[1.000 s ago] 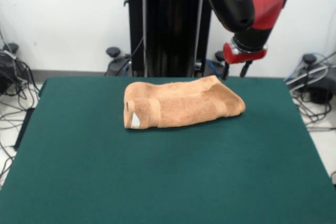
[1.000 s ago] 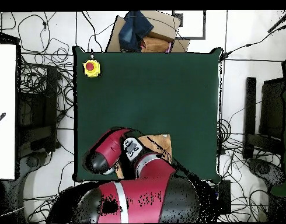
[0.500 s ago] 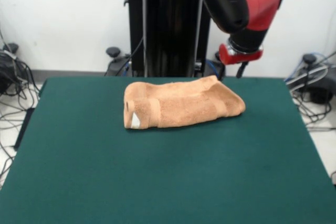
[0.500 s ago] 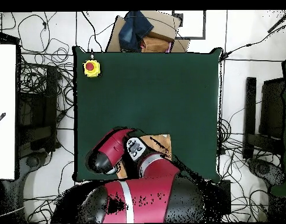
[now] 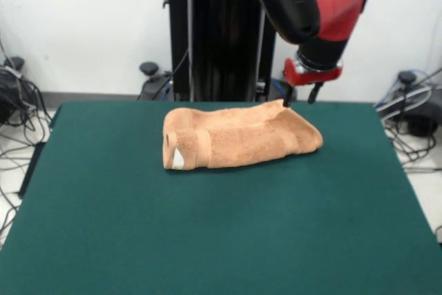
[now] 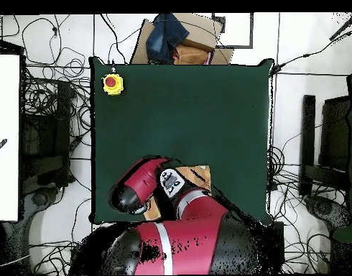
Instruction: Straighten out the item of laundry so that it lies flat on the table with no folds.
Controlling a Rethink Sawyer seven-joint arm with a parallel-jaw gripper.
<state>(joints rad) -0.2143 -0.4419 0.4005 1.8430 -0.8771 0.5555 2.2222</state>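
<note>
The item of laundry (image 5: 238,136), an orange-tan towel, lies bunched and folded over on the far half of the green table (image 5: 207,233), with a small white tag at its left end. My gripper (image 5: 298,97) hangs open from the red arm, just above the towel's far right corner. One fingertip (image 5: 285,100) is at the cloth's edge, and nothing is between the fingers. In the overhead view the red arm (image 6: 146,183) covers most of the towel (image 6: 197,175), and the gripper is hidden beneath the arm.
A yellow box with a red button (image 6: 112,83) sits at one table corner. A cardboard box with dark cloth (image 6: 175,36) lies beyond the table's edge. Cables (image 5: 17,112) and equipment surround the table on the floor.
The arm has shifted slightly left in the front view, bringing the gripper a little closer to the towel's far right corner. The towel has not moved.
</note>
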